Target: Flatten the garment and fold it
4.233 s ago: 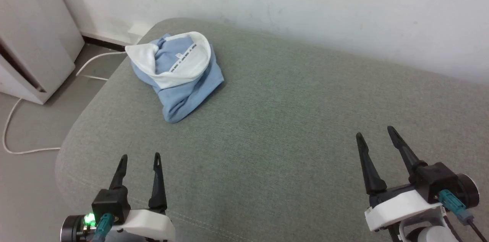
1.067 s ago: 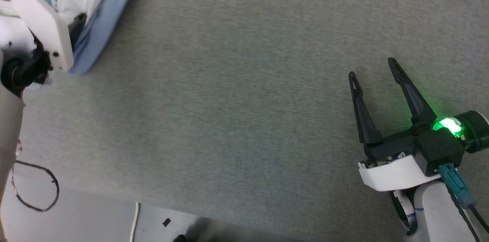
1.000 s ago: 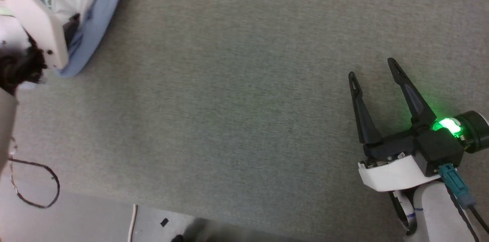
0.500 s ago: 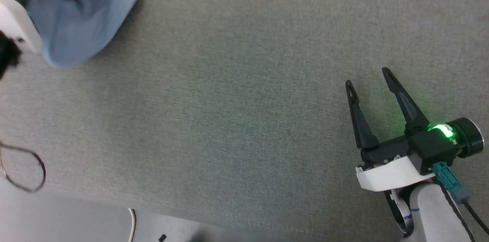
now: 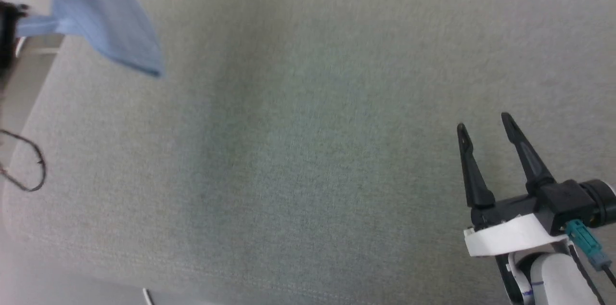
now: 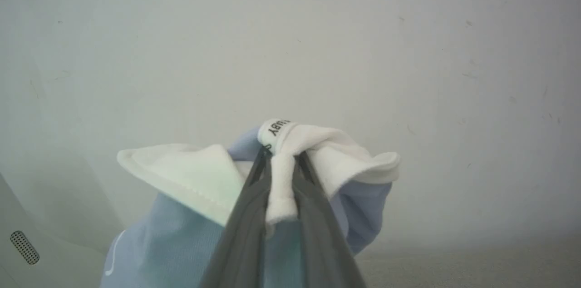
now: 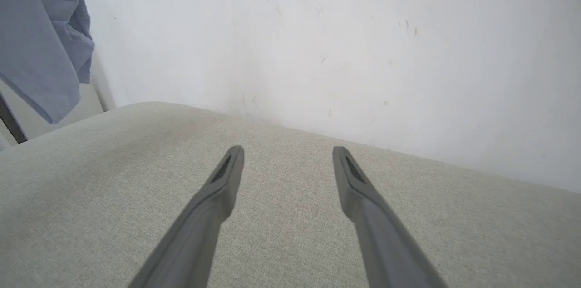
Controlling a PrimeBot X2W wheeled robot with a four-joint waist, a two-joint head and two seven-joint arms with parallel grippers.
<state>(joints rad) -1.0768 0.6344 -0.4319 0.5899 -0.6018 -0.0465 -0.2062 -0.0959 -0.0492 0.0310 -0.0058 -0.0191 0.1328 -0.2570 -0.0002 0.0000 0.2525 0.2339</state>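
Note:
The garment, a light blue polo shirt, hangs in the air at the head view's top left, clear of the grey-green cushion. In the left wrist view my left gripper is shut on the garment's white collar, with the lettered neck tape bunched above the fingertips. A small white logo stroke shows at the lower left of the fabric. My right gripper stands open and empty low over the cushion at the right. The right wrist view has the garment hanging at its top left.
A white wall rises behind the cushion. A thin dark cable loop hangs at the head view's left edge, over the cushion's rounded left edge and pale floor. A white appliance with a small vent stands at the left.
My left gripper has lifted the garment off the cushion, and the fabric now hangs free. The head view has tilted and shifted. My right gripper stays open over the cushion.

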